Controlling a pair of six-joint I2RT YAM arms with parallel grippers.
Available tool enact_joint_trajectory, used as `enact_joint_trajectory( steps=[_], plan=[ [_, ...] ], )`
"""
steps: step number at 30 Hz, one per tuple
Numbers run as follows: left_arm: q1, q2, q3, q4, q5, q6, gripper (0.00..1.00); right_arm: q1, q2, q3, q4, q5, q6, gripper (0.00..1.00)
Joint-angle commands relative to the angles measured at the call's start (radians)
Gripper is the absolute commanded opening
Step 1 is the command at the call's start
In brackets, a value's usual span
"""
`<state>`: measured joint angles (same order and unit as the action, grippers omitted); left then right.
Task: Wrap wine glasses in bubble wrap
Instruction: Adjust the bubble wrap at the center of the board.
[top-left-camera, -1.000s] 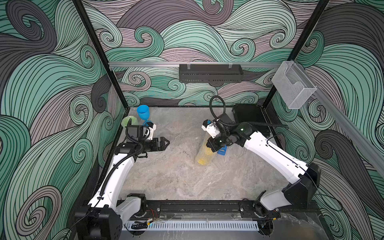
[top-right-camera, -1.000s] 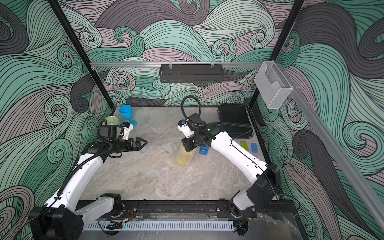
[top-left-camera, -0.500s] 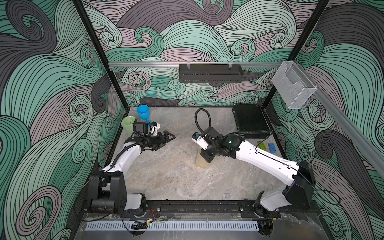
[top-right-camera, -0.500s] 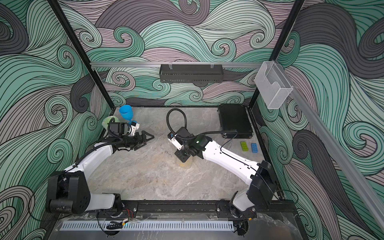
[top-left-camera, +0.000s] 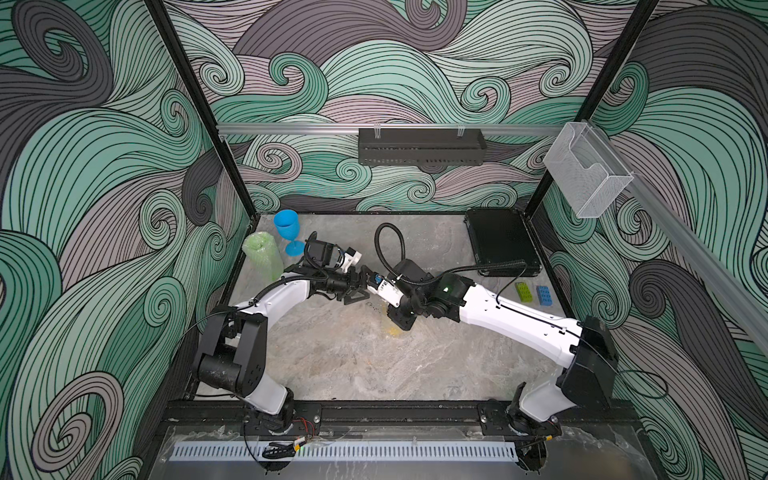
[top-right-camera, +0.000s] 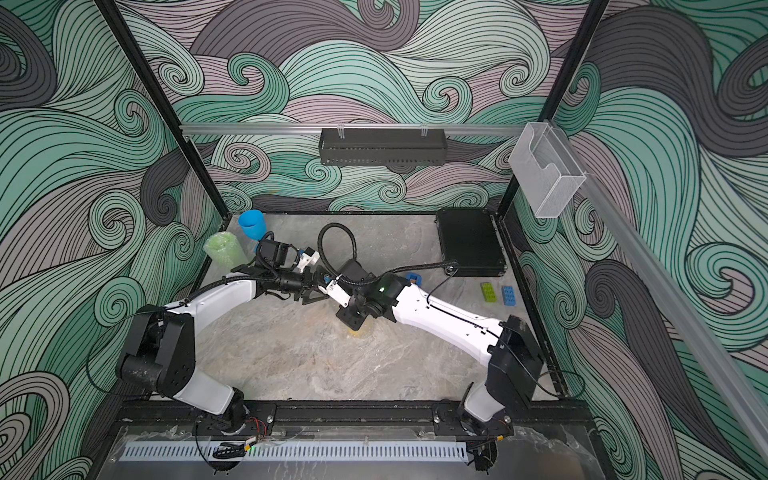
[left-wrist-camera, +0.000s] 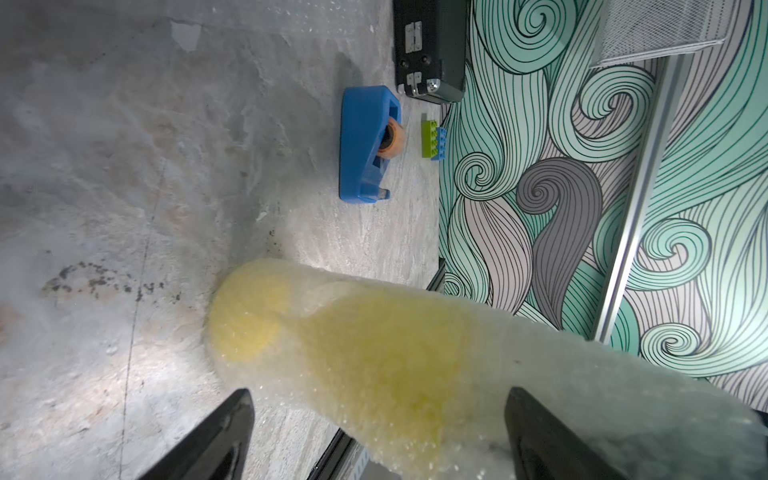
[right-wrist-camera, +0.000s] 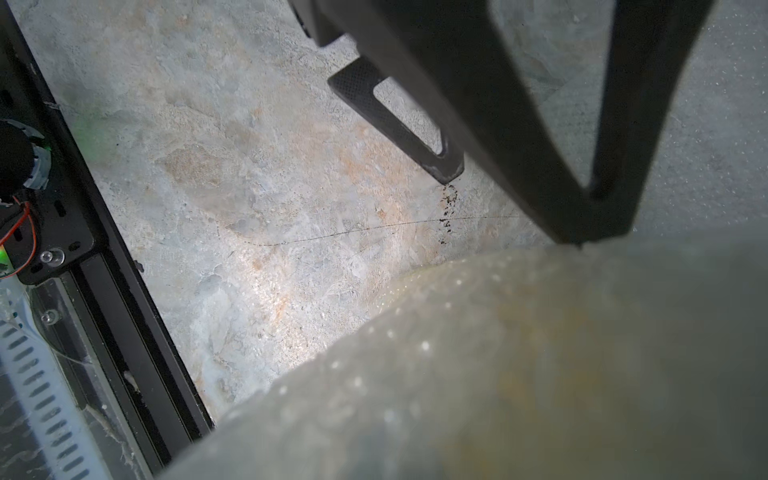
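Right now my two arms meet close to the middle of the table (top-left-camera: 353, 365). My left gripper (top-left-camera: 365, 285) is released. Its fingers (left-wrist-camera: 224, 432) are spread wide on either side of the yellow goblet (left-wrist-camera: 374, 357), which is rolled in bubble wrap (left-wrist-camera: 590, 370). Whether either finger touches the wrap I cannot tell.

My right gripper (top-left-camera: 400, 321) is clenched tight on that bubble wrap, just off centre toward 3 o'clock. Its own tips are hidden under my wrist in both top views. The bundle sits tilted, with one yellow end low by the table and the other rising toward my right wrist. I cannot tell if the low end touches the surface.

The blue goblet (top-left-camera: 286, 224) stands upright and bare in the far corner at 11 o'clock. The green goblet (top-left-camera: 261, 254), inside its own wrap, is just beside it toward 10 o'clock, at the table's edge.

A blue tape dispenser (left-wrist-camera: 361, 137) lies toward 2 o'clock from centre. The black case (top-left-camera: 500, 245) lies flat at 1 o'clock. A green brick (top-left-camera: 524, 291) and a blue brick (top-left-camera: 544, 296) rest side by side at 3 o'clock.
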<state>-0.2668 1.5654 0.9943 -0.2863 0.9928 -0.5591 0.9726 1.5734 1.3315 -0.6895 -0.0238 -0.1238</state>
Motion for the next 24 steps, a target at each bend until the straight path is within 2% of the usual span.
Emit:
enact_joint_trajectory(
  steps=[1, 9, 19, 24],
  plan=[
    [-0.017, 0.031, 0.048, -0.044, 0.065, 0.032, 0.92, 0.007, 0.037, 0.012, -0.027, -0.013, -0.005, 0.00],
    [-0.070, 0.019, 0.029, -0.120, 0.057, 0.144, 0.91, 0.002, 0.048, 0.014, -0.033, -0.029, -0.019, 0.00],
    [-0.082, 0.025, 0.037, -0.255, -0.087, 0.273, 0.82, -0.032, 0.062, 0.017, -0.030, -0.084, -0.020, 0.00],
    [-0.107, 0.073, 0.078, -0.314, -0.162, 0.305, 0.75, -0.036, 0.044, 0.013, -0.024, -0.113, -0.008, 0.08]
  ],
)
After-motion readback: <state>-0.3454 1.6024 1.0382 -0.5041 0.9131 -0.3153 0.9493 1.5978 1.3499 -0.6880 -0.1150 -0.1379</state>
